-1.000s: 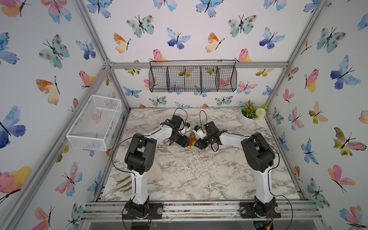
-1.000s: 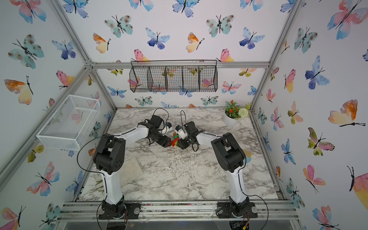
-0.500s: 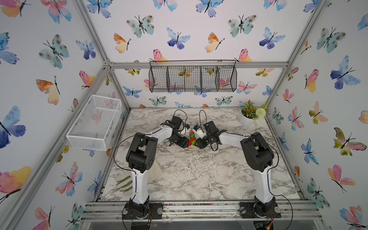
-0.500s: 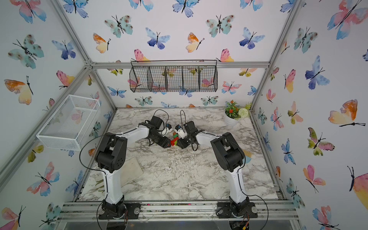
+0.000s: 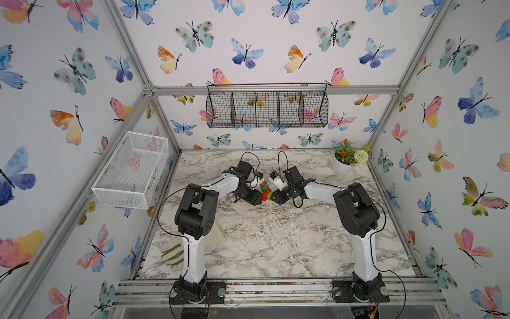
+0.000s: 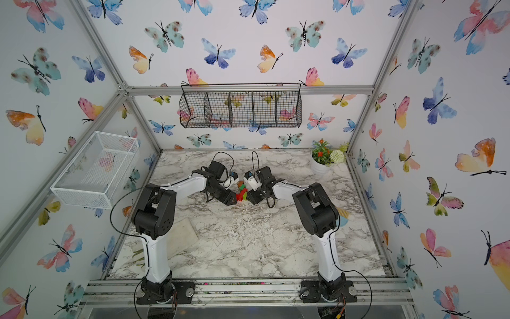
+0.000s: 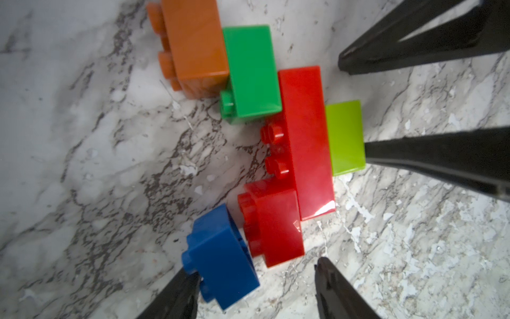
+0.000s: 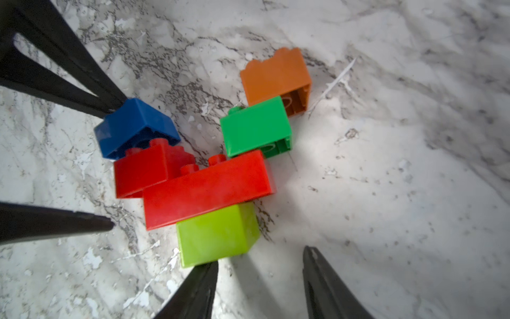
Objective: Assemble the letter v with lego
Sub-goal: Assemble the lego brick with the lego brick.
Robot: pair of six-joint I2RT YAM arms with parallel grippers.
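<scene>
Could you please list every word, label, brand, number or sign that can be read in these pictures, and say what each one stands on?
No text can be read in any view.
Studs of the longer red brick: any moulded logo is too blurred to read.
Wallpaper: butterflies only, no writing.
Marble table: veins only, no label.

Open tabletop [image 5: 276,240] in front of bricks [image 5: 266,191]

We find the bricks [image 5: 265,193] on the table [image 5: 276,243], behind its centre, between the left gripper [image 7: 256,272] and the right gripper [image 8: 262,256]. A plant [image 5: 348,158] stands in the far right corner; a basket [image 5: 267,109] hangs on the wall [image 5: 276,139] behind.
</scene>
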